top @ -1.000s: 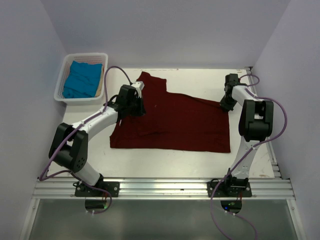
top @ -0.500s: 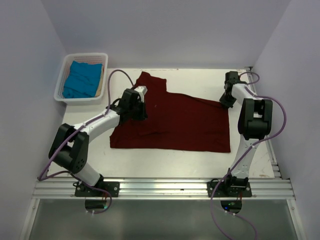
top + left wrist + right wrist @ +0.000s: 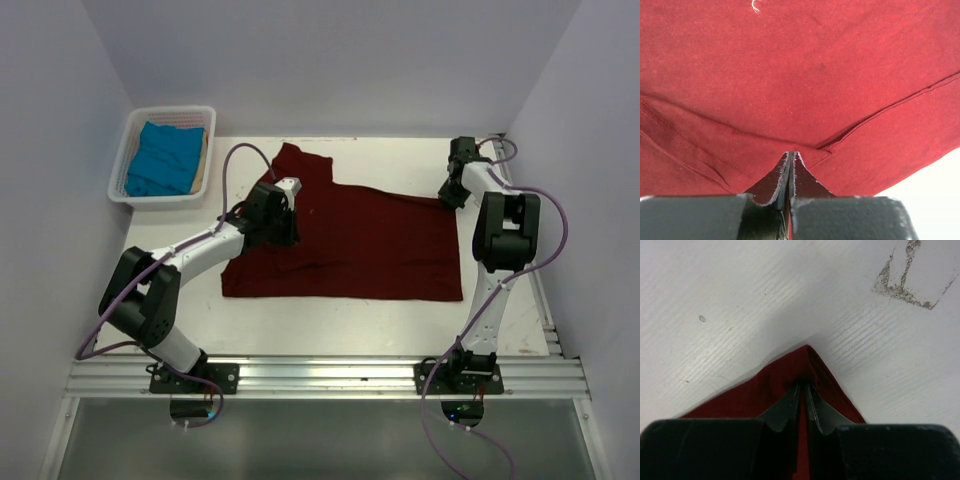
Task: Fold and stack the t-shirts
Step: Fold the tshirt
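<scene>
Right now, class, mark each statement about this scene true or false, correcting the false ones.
1. The teal-blue cloth t-shirt lies in the white slatted plastic basket. True.
2. The large dark maroon-red t-shirt is stacked on the teal one. False: it lies spread on the white table.
3. The left gripper is open over bare table. False: it is shut on maroon cloth.
4. The right gripper pinches a corner of the maroon t-shirt. True.

matt cloth t-shirt [image 3: 380, 240], scuffed white table [image 3: 740, 290]
</scene>
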`<state>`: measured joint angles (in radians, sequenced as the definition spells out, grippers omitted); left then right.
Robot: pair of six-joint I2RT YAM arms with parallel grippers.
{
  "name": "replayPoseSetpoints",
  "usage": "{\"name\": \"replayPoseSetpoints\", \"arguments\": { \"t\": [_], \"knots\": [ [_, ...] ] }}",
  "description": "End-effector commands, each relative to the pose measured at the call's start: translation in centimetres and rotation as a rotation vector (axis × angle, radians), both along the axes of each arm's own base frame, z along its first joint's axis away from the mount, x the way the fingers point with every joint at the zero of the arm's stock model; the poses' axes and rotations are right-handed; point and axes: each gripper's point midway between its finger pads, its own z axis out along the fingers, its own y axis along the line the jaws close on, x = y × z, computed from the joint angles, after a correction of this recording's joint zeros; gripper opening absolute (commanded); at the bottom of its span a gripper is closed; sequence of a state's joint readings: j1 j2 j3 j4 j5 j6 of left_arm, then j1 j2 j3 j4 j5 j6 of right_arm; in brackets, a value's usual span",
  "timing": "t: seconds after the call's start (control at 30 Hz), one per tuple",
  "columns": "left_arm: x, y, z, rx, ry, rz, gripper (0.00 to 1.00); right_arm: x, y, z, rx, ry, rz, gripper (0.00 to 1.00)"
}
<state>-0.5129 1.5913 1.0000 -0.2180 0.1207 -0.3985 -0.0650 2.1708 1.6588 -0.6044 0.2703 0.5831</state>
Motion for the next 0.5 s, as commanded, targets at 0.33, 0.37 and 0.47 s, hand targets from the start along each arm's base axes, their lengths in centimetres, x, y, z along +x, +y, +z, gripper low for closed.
{"name": "replayPoseSetpoints", "arguments": {
  "t": [0.33,0.37,0.47],
  "knots": [
    [-0.1,0.3,-0.2,0.031,-0.024,-0.012,0.0,3.4,-0.9,0.2,-0.012,-0.065,-0.02,0.11],
    [-0.2,0.3,-0.2,0.032,-0.023,-0.012,0.0,3.9,-0.9,0.4,-0.014,-0.076,-0.021,0.11],
    [-0.3,0.4,-0.3,0.041,-0.021,-0.016,0.0,4.9,-1.1,0.4,-0.019,-0.092,-0.022,0.11]
  ]
}}
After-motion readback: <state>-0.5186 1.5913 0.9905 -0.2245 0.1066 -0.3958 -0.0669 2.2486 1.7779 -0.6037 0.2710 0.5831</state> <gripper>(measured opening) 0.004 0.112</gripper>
